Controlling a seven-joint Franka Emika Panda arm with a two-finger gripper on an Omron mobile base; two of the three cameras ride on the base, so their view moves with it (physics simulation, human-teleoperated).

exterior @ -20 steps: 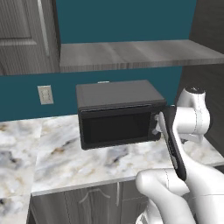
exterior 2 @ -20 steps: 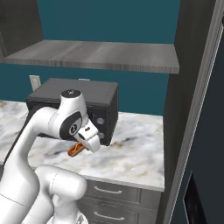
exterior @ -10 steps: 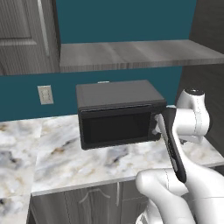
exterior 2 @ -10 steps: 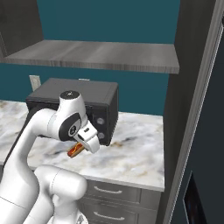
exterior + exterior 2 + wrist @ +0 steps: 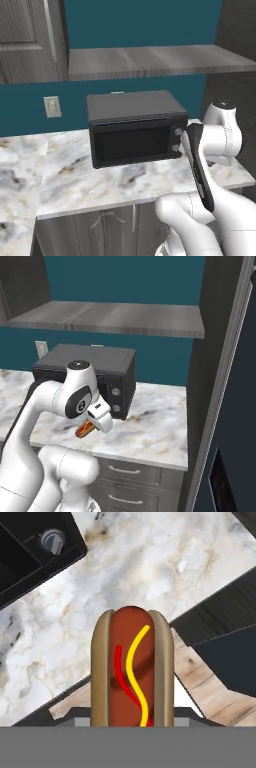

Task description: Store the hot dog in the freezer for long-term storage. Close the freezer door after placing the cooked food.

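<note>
A black microwave [image 5: 85, 376] sits at the back of the marble counter [image 5: 155, 421]; in front of it the gripper [image 5: 92, 423] is closed on the hot dog [image 5: 84, 429], held above the counter's front edge; the freezer [image 5: 230, 406] stands at the counter's right end.
</note>
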